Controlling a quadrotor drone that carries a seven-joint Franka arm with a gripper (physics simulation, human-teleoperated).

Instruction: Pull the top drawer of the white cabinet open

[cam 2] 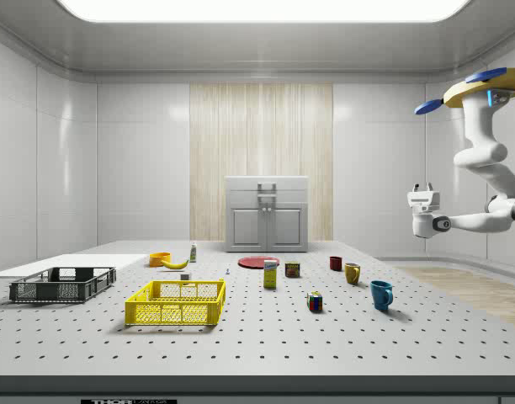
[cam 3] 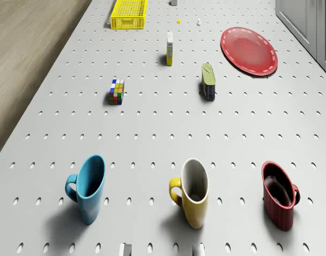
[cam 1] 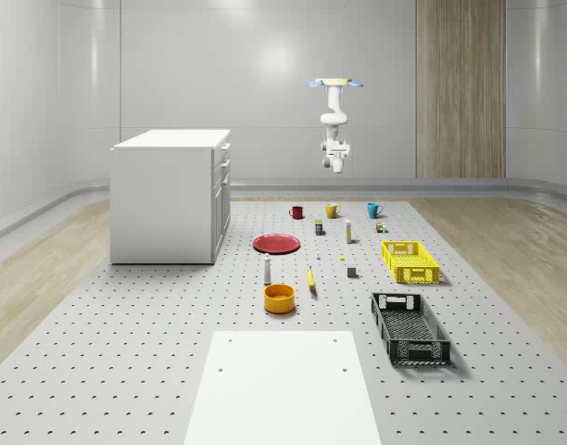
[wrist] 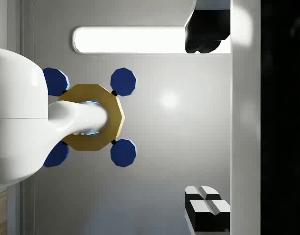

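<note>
Under our drone (cam 1: 336, 84), hovering high above the table's far edge, sit the blue mug (cam 3: 89, 186), yellow mug (cam 3: 192, 192) and red mug (cam 3: 280, 200). Our gripper (cam 1: 336, 168) hangs in open air, gripping nothing; its fingers stand wide open. Farther off waits the white cabinet (cam 1: 170, 196), its top drawer (cam 2: 266, 186) shut, so we judge this the approach: next, close in on that handle.

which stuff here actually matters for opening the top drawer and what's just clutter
For the job: white cabinet, its top drawer, the end effector, held high with the hovering drone near the mugs.

Lying about: red plate, blue mug, yellow mug, red mug, yellow crate, black crate, banana, orange bowl.
</note>
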